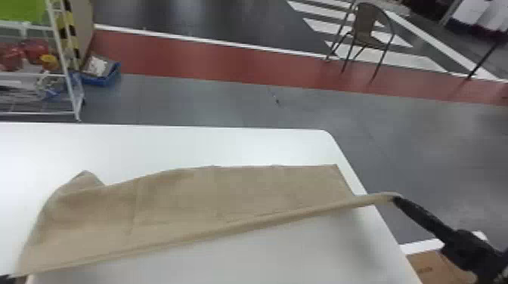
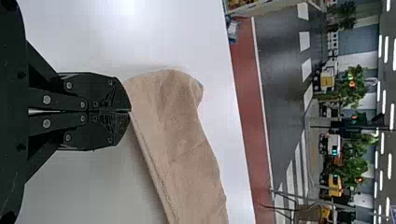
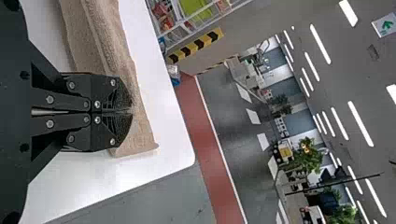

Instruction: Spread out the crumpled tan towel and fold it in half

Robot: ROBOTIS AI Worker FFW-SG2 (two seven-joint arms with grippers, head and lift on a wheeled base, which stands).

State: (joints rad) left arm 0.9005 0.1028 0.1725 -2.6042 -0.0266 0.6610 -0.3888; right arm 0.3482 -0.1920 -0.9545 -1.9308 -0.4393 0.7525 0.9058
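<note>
Because the towel's [image 1: 196,204] near edge is drawn tight from the left pincer [image 2: 130,111], its fingers clamped on one corner, to the right pincer [image 3: 132,110], likewise clamped on the opposite end, I'd judge too much tension the chief danger: a hard pull apart could slip either thin grip or drag the whole cloth along the white table [image 1: 226,147]. Beyond the left pincer, the far corner lies rumpled and turned over — fold across it now and a lump would probably be trapped inside. The edge runs slantwise, and its end at the right pincer looks raised — so carrying both ends forward unevenly could give a skewed half. Spreading that rumpled side first seems wiser.
</note>
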